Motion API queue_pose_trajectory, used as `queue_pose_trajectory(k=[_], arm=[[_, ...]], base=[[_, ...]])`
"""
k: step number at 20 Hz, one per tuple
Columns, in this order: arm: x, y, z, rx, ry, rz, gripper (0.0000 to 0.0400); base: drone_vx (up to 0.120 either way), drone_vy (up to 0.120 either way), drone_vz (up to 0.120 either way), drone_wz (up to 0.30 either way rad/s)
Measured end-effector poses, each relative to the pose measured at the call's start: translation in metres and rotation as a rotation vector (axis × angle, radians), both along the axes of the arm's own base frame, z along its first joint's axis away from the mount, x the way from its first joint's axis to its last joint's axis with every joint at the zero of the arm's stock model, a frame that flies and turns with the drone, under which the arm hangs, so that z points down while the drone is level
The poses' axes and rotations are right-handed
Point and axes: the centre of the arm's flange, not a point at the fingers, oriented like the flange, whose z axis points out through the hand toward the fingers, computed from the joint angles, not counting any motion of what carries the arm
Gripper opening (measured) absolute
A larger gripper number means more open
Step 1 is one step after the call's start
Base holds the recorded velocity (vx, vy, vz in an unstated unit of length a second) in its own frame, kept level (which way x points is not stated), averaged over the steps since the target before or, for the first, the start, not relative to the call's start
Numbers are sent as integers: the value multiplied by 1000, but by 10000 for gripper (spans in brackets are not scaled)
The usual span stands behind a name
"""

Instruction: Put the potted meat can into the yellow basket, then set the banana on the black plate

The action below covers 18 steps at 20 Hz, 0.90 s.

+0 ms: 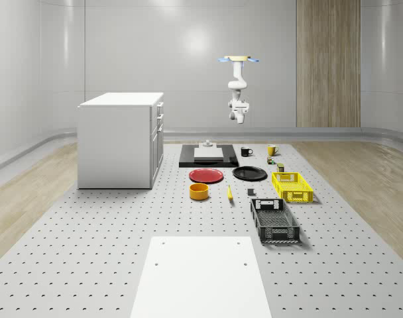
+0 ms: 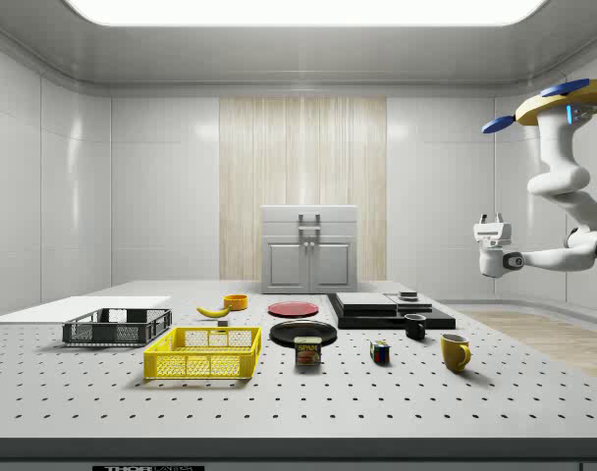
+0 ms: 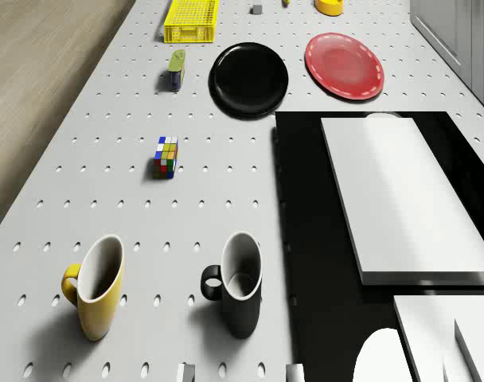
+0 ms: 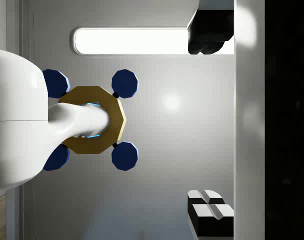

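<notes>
Drone (image 2: 564, 98) hovering high above counter's (image 1: 89, 238) far end, gripper (image 2: 490, 231) raised, empty, finger spacing cannot tell, can (image 2: 308, 352) on counter just beside basket (image 2: 202, 354), plate (image 1: 249, 173) at basket's 11 o'clock, banana (image 1: 229, 193) at plate's 7 o'clock

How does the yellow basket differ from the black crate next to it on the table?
The yellow basket is bright yellow; the black crate is dark. In the whole-scene view the yellow basket lies farther back, near the black plate, while the black crate lies nearer the camera. The black crate looks somewhat longer there. Both are rectangular, open-topped, mesh-walled and appear to hold nothing.
</notes>
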Motion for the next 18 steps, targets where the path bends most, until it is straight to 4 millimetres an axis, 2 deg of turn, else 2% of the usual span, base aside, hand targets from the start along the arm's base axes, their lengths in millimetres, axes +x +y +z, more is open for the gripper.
queue_pose_trajectory(k=[10,15,18], arm=[[-2,0,66,0,-8,0,400],[-1,0,83,0,-12,0,400],[-1,0,88,0,-14,0,400]], base=[[0,0,0,0],[0,8,0,0],[53,120,0,0]])
